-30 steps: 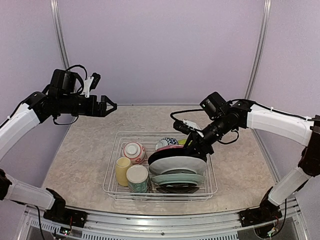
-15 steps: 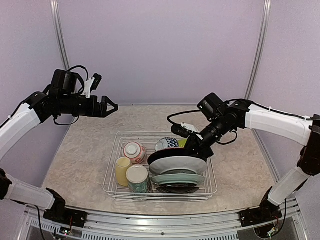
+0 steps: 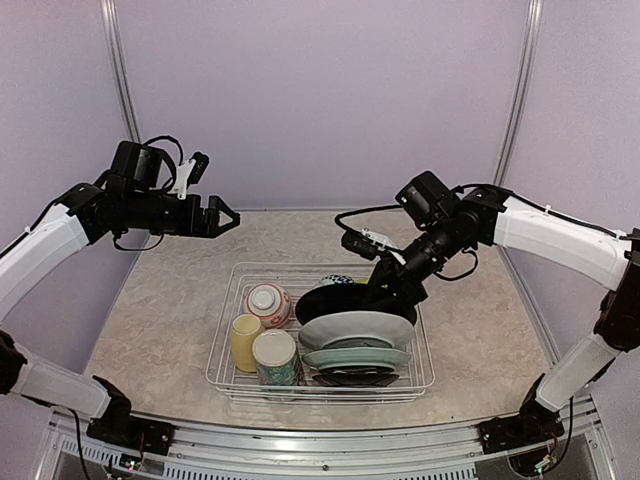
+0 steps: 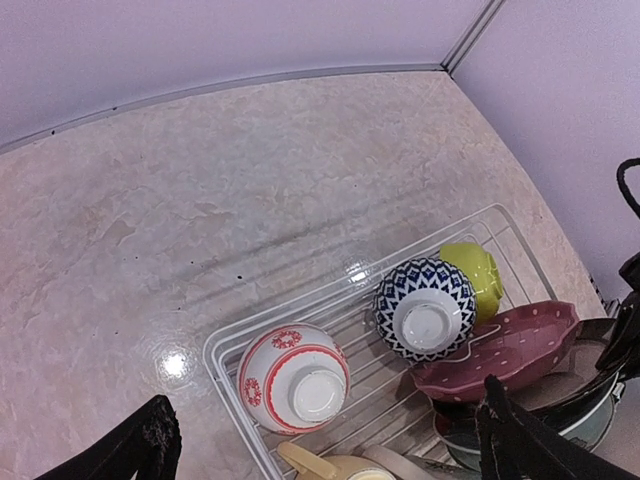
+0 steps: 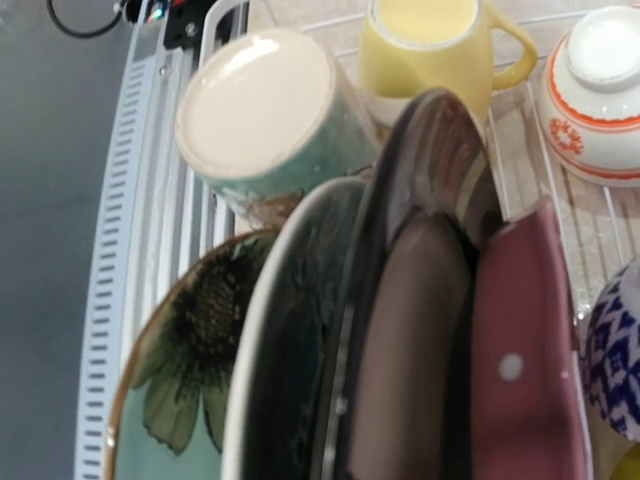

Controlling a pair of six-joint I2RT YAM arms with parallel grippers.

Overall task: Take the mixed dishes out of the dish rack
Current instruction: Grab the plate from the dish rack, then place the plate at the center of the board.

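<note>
The wire dish rack [image 3: 228, 372] holds a pale yellow mug [image 3: 246, 340], a floral cup [image 3: 276, 358], a red-patterned bowl [image 3: 267, 303] and upright plates. My right gripper [image 3: 385, 292] is shut on the rim of the black plate [image 3: 340, 302], which stands raised behind the grey-white plate [image 3: 355, 328] and the teal plate [image 3: 355, 357]. In the right wrist view the black plate [image 5: 425, 170] sits between the grey-white plate [image 5: 290, 340] and the maroon plate [image 5: 520, 370]. My left gripper [image 3: 222, 215] is open and empty in the air, left of and above the rack.
The left wrist view shows the red-patterned bowl [image 4: 295, 378], the black-and-white bowl [image 4: 425, 308] and the lime-green bowl [image 4: 472, 272] upside down at the rack's far side. The marbled table [image 3: 170, 300] has purple walls behind and a metal rail along the near edge.
My right gripper has moved up and back, lifting the black plate so that it hides the maroon plate in the top view. My left arm has shifted slightly right.
</note>
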